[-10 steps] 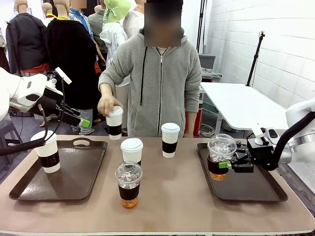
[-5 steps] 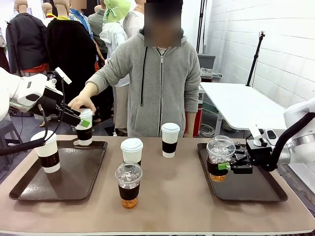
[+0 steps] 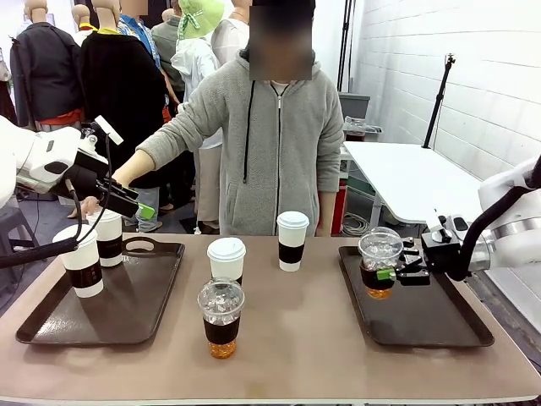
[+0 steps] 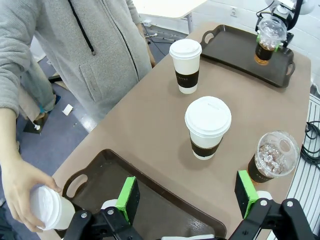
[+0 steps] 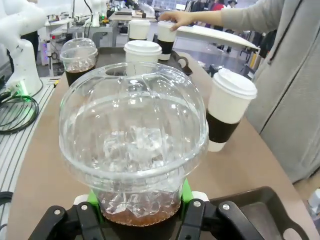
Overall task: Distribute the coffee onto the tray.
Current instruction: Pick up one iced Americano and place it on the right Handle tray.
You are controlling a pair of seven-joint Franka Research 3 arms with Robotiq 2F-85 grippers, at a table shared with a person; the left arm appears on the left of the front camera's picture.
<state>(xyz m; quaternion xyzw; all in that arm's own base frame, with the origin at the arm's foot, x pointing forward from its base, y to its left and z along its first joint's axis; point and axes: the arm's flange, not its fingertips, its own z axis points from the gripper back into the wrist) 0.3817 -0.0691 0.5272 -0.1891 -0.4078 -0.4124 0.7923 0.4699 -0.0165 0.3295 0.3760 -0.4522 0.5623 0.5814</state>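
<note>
On the left tray [image 3: 51, 326], a white paper cup [image 3: 82, 260] with a black sleeve stands near the far-left corner. Just beside it, the person's hand [image 4: 20, 190] grips a second paper cup [image 3: 108, 237] by its lid at the tray's far edge. The left gripper [image 4: 187, 196] hovers above that tray, jaws spread wide with nothing between them. On the bare table in the middle stand a third paper cup [image 3: 226, 258], an iced coffee cup [image 3: 221, 317] just in front of it, and a fourth paper cup [image 3: 292, 241] farther back. The right gripper [image 3: 390, 275] is clamped on a second iced coffee cup [image 3: 378, 262] over the right tray [image 3: 423, 326]. Whether that cup touches the tray cannot be told.
</note>
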